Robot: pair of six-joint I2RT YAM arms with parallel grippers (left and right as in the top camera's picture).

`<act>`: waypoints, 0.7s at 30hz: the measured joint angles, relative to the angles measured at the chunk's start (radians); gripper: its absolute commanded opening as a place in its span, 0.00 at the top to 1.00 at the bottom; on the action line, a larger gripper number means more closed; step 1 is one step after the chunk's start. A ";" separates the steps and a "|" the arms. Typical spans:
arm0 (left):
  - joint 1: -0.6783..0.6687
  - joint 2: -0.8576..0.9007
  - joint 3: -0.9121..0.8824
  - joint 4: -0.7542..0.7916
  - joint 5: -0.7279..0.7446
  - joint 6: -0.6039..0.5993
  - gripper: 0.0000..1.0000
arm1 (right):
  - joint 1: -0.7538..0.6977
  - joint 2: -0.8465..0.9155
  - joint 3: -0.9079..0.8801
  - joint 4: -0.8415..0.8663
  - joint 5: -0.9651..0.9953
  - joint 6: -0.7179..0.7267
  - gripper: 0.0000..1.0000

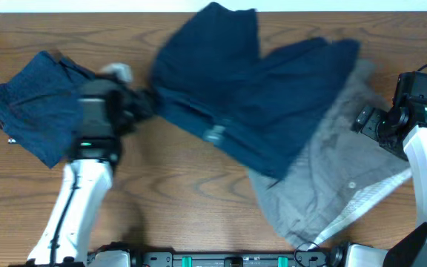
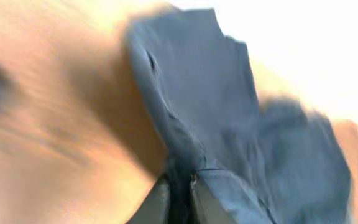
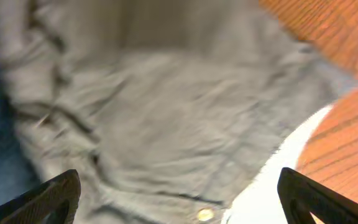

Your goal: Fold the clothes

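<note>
My left gripper (image 2: 179, 190) is clenched on the edge of the navy shorts (image 1: 250, 96), whose length runs away from it toward my right gripper (image 3: 179, 177), released wide just above the grey shorts (image 3: 166, 106).

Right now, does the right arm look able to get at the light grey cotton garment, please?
Probably yes: the right claw is open just above the light grey cotton garment, with nothing between them.

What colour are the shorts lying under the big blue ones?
Light grey. The bottom shorts show best in the right wrist view.
</note>
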 measured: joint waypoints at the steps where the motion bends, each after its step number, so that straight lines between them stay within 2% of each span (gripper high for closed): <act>1: 0.042 -0.002 0.008 -0.008 -0.006 0.003 0.02 | 0.000 0.000 0.000 0.000 -0.001 0.000 0.01; 4: 0.108 0.003 0.011 -0.095 -0.002 0.007 0.02 | 0.000 0.000 0.000 0.000 -0.002 0.000 0.01; 9: 0.088 0.024 0.008 -0.309 0.076 0.008 0.02 | 0.000 0.000 0.000 0.003 -0.031 -0.018 0.01; 14: -0.021 0.030 0.004 -0.500 0.146 -0.008 0.02 | 0.002 0.000 -0.001 0.022 -0.235 -0.185 0.22; 17: -0.135 0.044 -0.016 -0.474 0.166 -0.036 0.02 | 0.016 0.000 -0.001 0.017 -0.352 -0.267 0.23; 21: -0.292 0.107 -0.051 -0.338 0.181 -0.109 0.02 | 0.036 0.000 -0.001 0.015 -0.422 -0.323 0.18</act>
